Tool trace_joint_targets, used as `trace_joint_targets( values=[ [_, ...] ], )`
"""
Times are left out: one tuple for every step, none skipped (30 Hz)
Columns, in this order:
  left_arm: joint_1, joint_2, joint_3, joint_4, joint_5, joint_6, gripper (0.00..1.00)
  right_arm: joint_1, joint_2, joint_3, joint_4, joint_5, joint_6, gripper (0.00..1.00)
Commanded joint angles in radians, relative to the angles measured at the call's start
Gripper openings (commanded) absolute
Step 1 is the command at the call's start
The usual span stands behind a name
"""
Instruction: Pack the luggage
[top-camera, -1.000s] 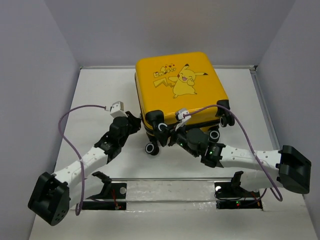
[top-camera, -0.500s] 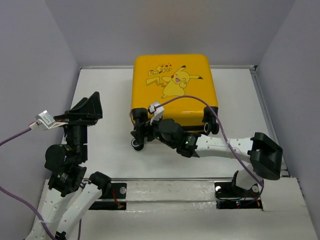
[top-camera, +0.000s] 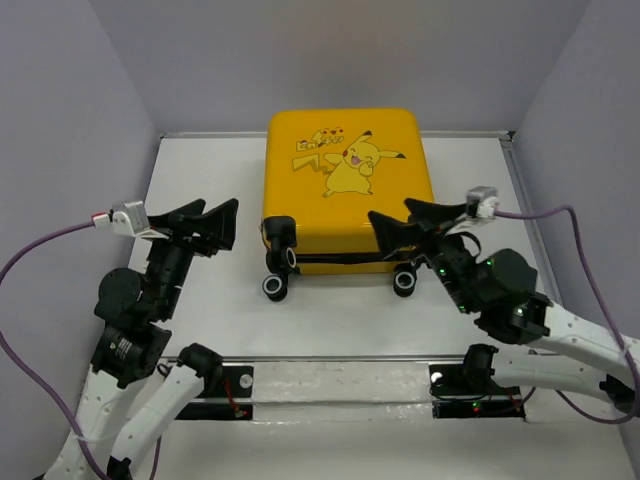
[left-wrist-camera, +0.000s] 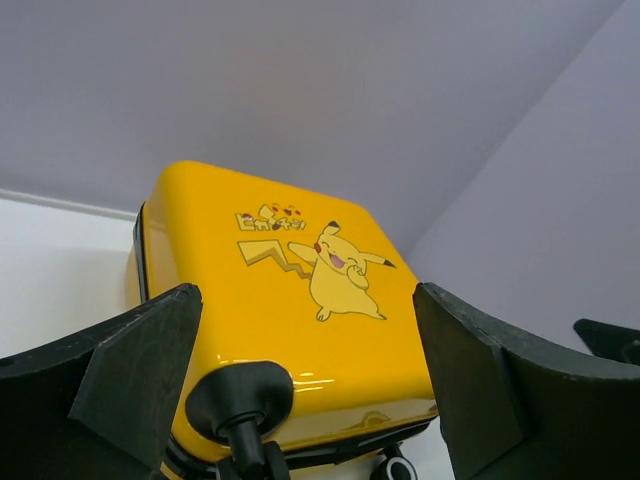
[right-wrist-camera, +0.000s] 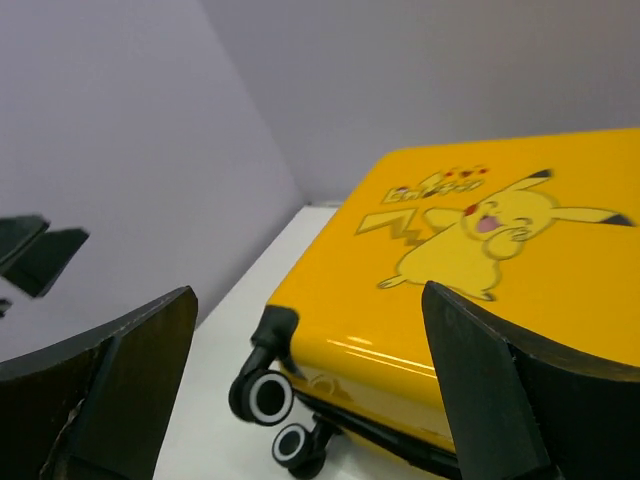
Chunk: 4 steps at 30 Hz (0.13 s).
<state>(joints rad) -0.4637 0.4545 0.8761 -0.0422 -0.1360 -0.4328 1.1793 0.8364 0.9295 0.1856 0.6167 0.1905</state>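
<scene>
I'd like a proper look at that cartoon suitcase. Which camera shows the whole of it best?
The top view: the suitcase shows whole, closed, picture up, with its wheels at the near end. The left wrist view shows its top and near end, but the bottom edge is cut off. The right wrist view crops its right side.

White table (top-camera: 330, 325), grey walls (top-camera: 330, 50)

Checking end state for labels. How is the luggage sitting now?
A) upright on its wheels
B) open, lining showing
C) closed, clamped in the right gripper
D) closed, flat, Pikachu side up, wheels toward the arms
D: the luggage lies shut with its printed shell up and its wheels at the near edge. The left gripper and right gripper are open, gripping nothing.
</scene>
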Motion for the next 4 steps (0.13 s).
trace_joint_targets(
  values=[
    [-0.001,-0.028,0.057,0.019,0.050,0.054,0.99,0.005,-0.147,-0.095,-0.071,0.219,-0.080,1.00],
    [-0.001,-0.025,0.049,0.018,0.046,0.051,0.99,0.005,-0.169,-0.122,-0.071,0.235,-0.077,1.00],
    [-0.001,-0.022,0.046,0.018,0.045,0.051,0.99,0.005,-0.195,-0.135,-0.071,0.242,-0.074,1.00],
    [-0.001,-0.019,0.044,0.018,0.047,0.049,0.99,0.005,-0.201,-0.142,-0.071,0.248,-0.071,1.00]
  ],
)
